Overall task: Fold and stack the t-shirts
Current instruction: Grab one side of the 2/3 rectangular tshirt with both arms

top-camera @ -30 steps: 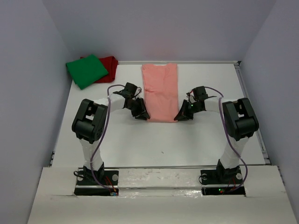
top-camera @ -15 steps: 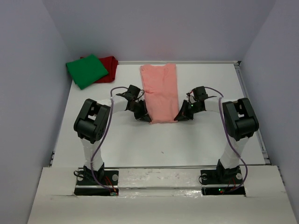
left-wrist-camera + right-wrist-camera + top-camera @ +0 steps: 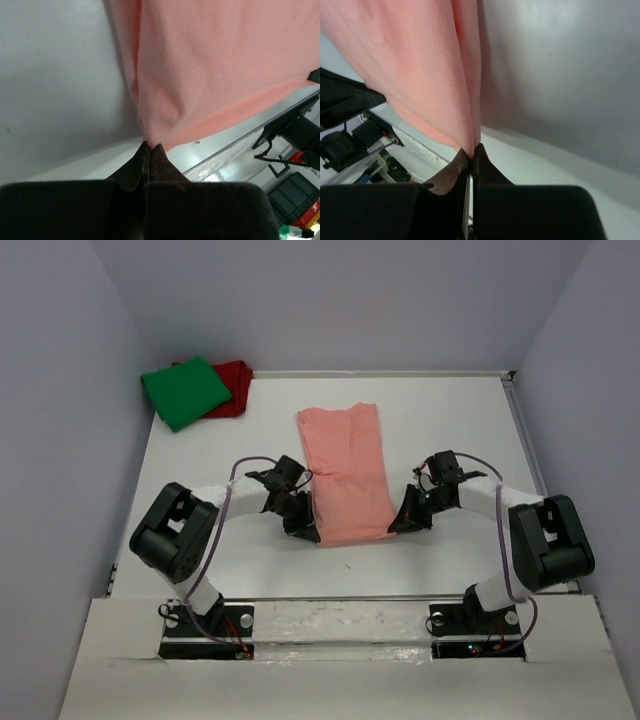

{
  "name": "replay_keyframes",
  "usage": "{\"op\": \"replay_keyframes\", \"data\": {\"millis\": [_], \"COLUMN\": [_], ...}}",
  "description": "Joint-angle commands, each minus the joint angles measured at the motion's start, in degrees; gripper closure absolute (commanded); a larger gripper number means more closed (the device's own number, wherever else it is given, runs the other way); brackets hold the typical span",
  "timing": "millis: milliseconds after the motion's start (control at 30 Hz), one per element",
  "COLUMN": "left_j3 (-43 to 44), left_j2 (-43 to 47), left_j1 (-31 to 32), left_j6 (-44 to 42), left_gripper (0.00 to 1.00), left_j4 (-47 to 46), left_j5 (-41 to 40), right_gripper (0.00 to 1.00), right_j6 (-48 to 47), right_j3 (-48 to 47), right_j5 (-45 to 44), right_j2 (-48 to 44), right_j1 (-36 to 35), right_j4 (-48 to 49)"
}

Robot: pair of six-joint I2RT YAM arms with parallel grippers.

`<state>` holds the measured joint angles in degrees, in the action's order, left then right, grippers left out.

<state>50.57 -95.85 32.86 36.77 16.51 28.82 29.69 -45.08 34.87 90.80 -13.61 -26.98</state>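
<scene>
Left pincer [image 3: 150, 151] is shut tight on the near-left corner of the salmon-pink t-shirt [image 3: 345, 472], and the right pincer [image 3: 471, 150] is shut on the near-right corner, each nipping only a small bite of the hem at its very tips. The shirt lies as a long narrow strip running away from the two pincers, its near edge spanning the gap between them and the rest resting flat on the counter [image 3: 455, 430] beyond. I judge it light, limp and without any stiffness: it will sag wherever it is unsupported and follow any pull, so the edge stays straight only if both pincers travel level and keep their spacing. Cotton grips fairly well, yet so shallow a pinch could slip, and near the right pincer the cloth shows layers that all need to be caught. The corners are the right places to hold for folding the near end over the far end. Far beyond the left pincer and out to its left, the green t-shirt [image 3: 185, 392] lies over the dark red t-shirt [image 3: 236, 374]
</scene>
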Motion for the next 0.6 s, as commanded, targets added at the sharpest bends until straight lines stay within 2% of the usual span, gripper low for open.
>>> {"op": "replay_keyframes", "data": {"millis": [0,67,200,333,567], "left_j3": [-6.0,-9.2,-14.6,-18.4,-23.2], "left_j2": [5.2,8.2,14.9,25.4,39.4], "left_j1": [2.0,2.9,4.8,6.3,8.3], "left_j6": [2.3,3.6,6.4,9.2,15.6], "left_gripper": [1.00,1.00,1.00,1.00,1.00], "left_j4": [2.7,2.8,3.4,7.5,12.5], "left_j5": [-2.1,-2.2,-1.6,-2.6,-2.5], "right_gripper": [1.00,1.00,1.00,1.00,1.00], "right_j6": [1.1,2.7,7.3,11.3,17.2], "right_j3": [6.0,10.4,11.9,15.6,20.2], "right_j5": [-1.3,-0.2,-1.6,-2.0,-2.8], "right_j2": [-9.4,-14.7,-21.0,-28.2,-44.0], "right_j1": [-0.3,-2.0,-9.0,-12.6,-15.0], "right_j4": [-4.5,-5.8,-8.5,-11.1,-18.1]}}
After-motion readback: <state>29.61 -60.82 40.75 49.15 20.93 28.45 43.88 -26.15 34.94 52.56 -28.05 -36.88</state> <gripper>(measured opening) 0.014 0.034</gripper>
